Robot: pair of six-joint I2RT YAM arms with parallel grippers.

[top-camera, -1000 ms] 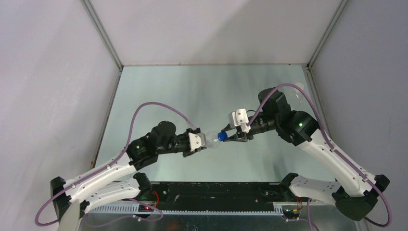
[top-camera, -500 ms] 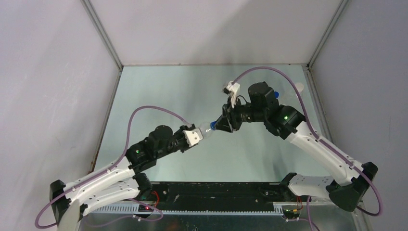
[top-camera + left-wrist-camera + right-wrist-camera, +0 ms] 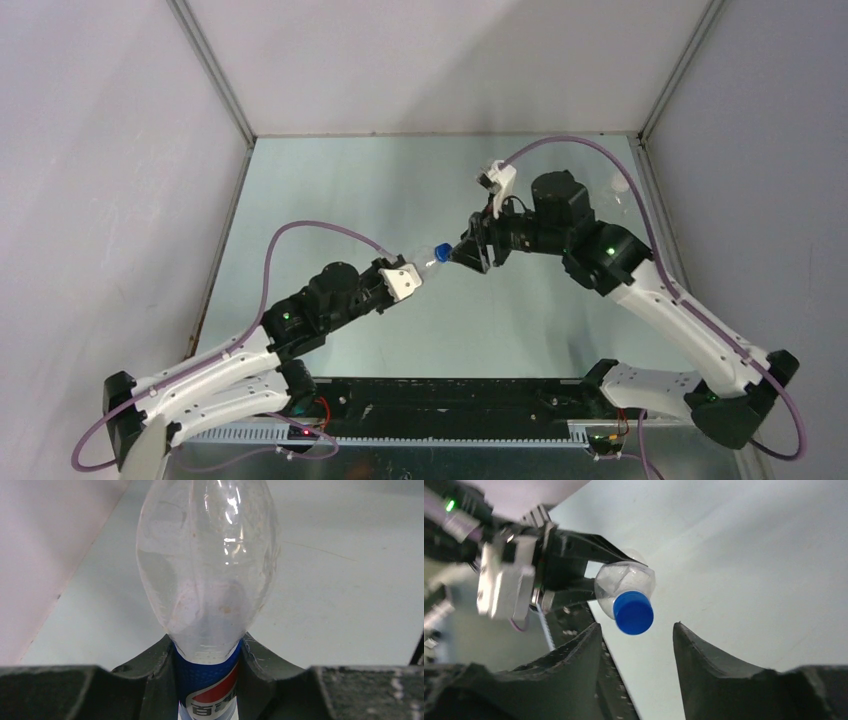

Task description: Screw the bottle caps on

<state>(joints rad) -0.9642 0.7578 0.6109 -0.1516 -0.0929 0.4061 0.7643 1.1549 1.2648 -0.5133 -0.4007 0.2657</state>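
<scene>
First, overhead: the left claw [image 3: 410, 280] holds the Pepsi bottle [image 3: 425, 266] in mid-air above the table [image 3: 330, 190], with the neck aimed toward the right arm. The blue cap [image 3: 441, 251] sits on the neck, just in front of the right claw [image 3: 468, 252]. From here you cannot tell whether cap and claw touch.

Left wrist: the claw is clamped on the labelled band, fingers [image 3: 145, 675] pressed against the blue-red-white label. The clear shoulder runs away from the lens. The cap does not show.

Right wrist: the right claw stands open, fingers [image 3: 696, 650] spread wider than the cap. The cap lies between them, about level with the tips and slightly nearer the finger on the left of this view, with a gap on each side. It looks seated on the neck; thread depth is unreadable.

Judgement: the step in hand is gripping the cap to tighten it.
- Advance until the cap's rim sits fully between the pads.
- Centre the cap.
- Line your wrist roll axis with the neck, then close and twist.
- An off-centre pinch would likely lever the neck sideways, so hold the bottle firmly.
</scene>
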